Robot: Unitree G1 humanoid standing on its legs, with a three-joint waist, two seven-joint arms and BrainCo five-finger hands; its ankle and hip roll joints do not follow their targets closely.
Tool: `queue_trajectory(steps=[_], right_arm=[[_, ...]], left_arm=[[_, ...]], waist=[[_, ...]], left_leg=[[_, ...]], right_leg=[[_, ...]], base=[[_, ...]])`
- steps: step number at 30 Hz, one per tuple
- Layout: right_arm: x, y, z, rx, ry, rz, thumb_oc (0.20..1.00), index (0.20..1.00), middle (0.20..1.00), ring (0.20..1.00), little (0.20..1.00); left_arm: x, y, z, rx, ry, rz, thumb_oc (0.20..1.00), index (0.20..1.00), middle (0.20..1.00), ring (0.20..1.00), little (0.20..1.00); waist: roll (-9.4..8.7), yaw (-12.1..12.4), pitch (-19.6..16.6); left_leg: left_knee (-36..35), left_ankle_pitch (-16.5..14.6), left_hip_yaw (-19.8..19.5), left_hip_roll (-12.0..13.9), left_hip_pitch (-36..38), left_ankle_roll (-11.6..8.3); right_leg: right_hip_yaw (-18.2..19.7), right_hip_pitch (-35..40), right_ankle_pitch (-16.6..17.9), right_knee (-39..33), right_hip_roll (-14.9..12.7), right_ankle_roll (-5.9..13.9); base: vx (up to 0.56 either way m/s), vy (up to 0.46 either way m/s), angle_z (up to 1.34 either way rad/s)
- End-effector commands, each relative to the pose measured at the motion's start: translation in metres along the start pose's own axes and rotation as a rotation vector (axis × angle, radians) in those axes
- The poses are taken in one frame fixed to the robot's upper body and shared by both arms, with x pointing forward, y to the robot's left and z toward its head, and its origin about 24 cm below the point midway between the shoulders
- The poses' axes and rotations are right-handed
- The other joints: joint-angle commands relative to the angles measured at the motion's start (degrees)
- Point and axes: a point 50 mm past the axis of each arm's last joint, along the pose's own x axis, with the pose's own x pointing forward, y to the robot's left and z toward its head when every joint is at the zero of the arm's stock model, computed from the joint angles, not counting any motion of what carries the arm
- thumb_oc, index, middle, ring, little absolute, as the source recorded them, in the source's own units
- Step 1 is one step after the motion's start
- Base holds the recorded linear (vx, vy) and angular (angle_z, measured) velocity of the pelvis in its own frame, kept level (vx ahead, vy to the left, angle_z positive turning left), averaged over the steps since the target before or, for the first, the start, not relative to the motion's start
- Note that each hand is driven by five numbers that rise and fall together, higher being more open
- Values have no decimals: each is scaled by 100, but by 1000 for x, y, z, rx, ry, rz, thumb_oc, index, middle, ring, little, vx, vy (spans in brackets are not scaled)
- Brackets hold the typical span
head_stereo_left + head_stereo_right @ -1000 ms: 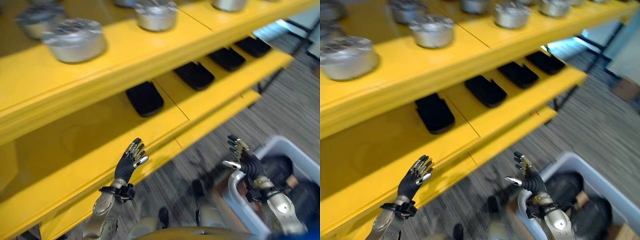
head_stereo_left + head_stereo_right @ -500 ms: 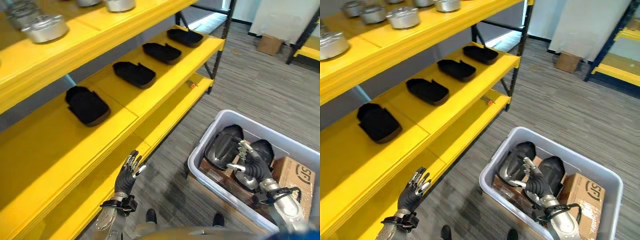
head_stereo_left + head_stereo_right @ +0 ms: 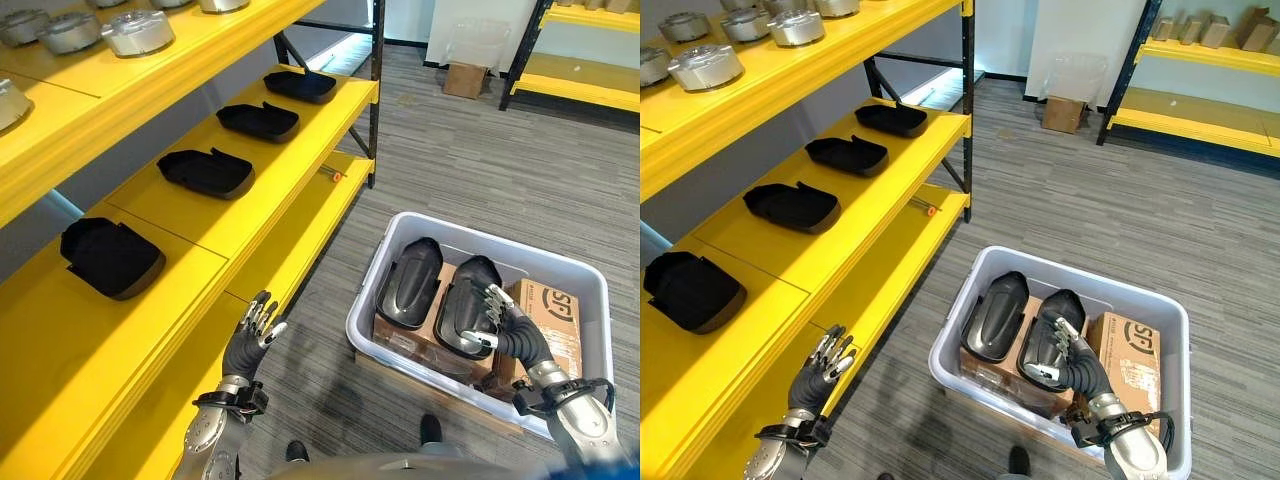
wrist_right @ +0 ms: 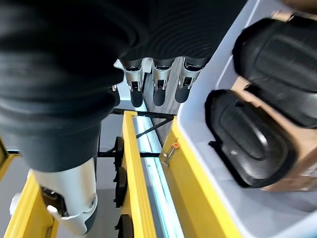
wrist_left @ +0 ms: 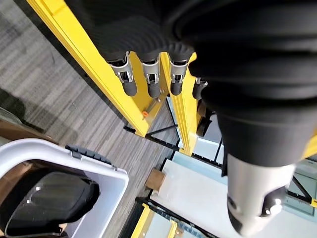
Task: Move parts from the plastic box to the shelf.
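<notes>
A grey plastic box stands on the floor at the right. Two black moulded parts lie in it side by side, one on the left and one on the right. My right hand hovers over the right part with straight fingers, open and holding nothing. Several like black parts lie in a row on the yellow shelf's middle level. My left hand is raised beside the lower shelf's front edge, with its fingers straight and empty.
Cardboard boxes sit under and beside the parts in the plastic box. Silver round parts line the top shelf level. A black shelf post stands at the rack's far end. A small carton and another yellow rack stand far off.
The camera has swung from the shelf towards the floor, bringing the whole plastic box into view. My right hand now stands over the right black part. Both hands remain open.
</notes>
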Motion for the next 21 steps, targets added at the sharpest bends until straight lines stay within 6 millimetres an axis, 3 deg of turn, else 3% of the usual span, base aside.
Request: queue_trajectory(steps=[1,3,4,6,8,9,10,11,12,16,17,20,21], right_arm=[[8,-18,36,-43,-186,-38,1000,1000,1000,1000,1000],[8,-21,38,-58,-192,-40,1000,1000,1000,1000,1000],[8,-22,39,-61,-198,-48,1000,1000,1000,1000,1000],[12,-22,42,-50,-216,-56,1000,1000,1000,1000,1000],[17,-22,46,-65,-239,-54,1000,1000,1000,1000,1000],[18,-22,48,-67,-252,-63,1000,1000,1000,1000,1000],[18,-22,48,-68,-253,-64,1000,1000,1000,1000,1000],[20,-22,48,-68,-254,-63,1000,1000,1000,1000,1000],[22,-18,48,-56,-253,-49,1000,1000,1000,1000,1000],[24,-12,44,-26,-243,-23,1000,1000,1000,1000,1000],[27,-9,45,-33,-243,-1,1000,1000,1000,1000,1000],[33,0,42,-1,-236,15,1000,1000,1000,1000,1000],[33,0,42,-1,-236,15,1000,1000,1000,1000,1000]], left_arm=[[10,0,17,22,-75,-36,1000,1000,1000,1000,1000],[9,0,17,11,-75,-39,1000,1000,1000,1000,1000],[9,-2,17,7,-78,-40,1000,1000,1000,1000,1000],[10,-5,17,6,-73,-55,1000,1000,1000,1000,1000],[12,-8,16,6,-72,-64,1000,1000,1000,1000,1000],[13,-9,16,15,-76,-67,1000,1000,1000,1000,1000],[13,-10,16,16,-76,-67,1000,1000,1000,1000,1000],[15,-12,15,18,-76,-75,1000,1000,1000,1000,1000],[14,-11,15,8,-81,-73,1000,1000,1000,1000,1000],[18,-16,18,-3,-99,-94,1000,1000,1000,1000,1000],[17,-17,21,-1,-107,-109,1000,1000,1000,1000,1000],[20,-14,30,26,-142,-98,1000,1000,1000,1000,1000],[20,-14,31,27,-142,-98,1000,1000,1000,1000,1000]], waist=[[-91,81,318],[-187,174,477],[-232,212,482],[-234,312,482],[-164,404,509],[-90,490,557],[-102,495,569],[-67,532,586],[-49,525,594],[7,433,551],[7,407,554],[-125,366,494],[-132,379,487]], left_leg=[[2162,766,-750,468,-599,-75],[2852,981,-1279,195,-973,-28],[2792,973,-1403,92,-1165,-3],[2245,821,-1593,50,-1469,72],[1074,947,-1788,127,-1446,72],[617,1173,-2048,122,-1638,-5],[496,1229,-2029,116,-1554,-15],[387,1134,-2355,29,-1493,-80],[354,849,-2442,-40,-1311,17],[326,691,-2017,-117,-1136,-25],[347,489,-1883,-276,-1053,81],[467,224,-1276,-392,-988,201],[476,216,-1261,-396,-994,204]], right_leg=[[133,-209,-410,1162,147,-423],[240,-179,-436,1144,206,-552],[272,-184,-496,1099,205,-552],[381,-90,-592,1052,210,-481],[534,-57,-638,1041,250,-387],[646,-32,-662,1065,285,-325],[650,-24,-700,1098,272,-328],[810,10,-740,1111,264,-270],[924,26,-815,1173,249,-252],[964,9,-675,1056,81,-152],[1083,-45,-533,968,-119,-39],[1410,-274,-202,704,-447,206],[1425,-285,-200,701,-452,211]], base=[[-53,-322,-22],[-43,-205,-18],[12,-69,-37],[127,55,-47],[215,194,-53],[156,158,-63],[150,160,-16],[79,89,-2],[78,159,-29],[56,183,-99],[22,238,-96],[24,241,-92],[23,100,-76]])
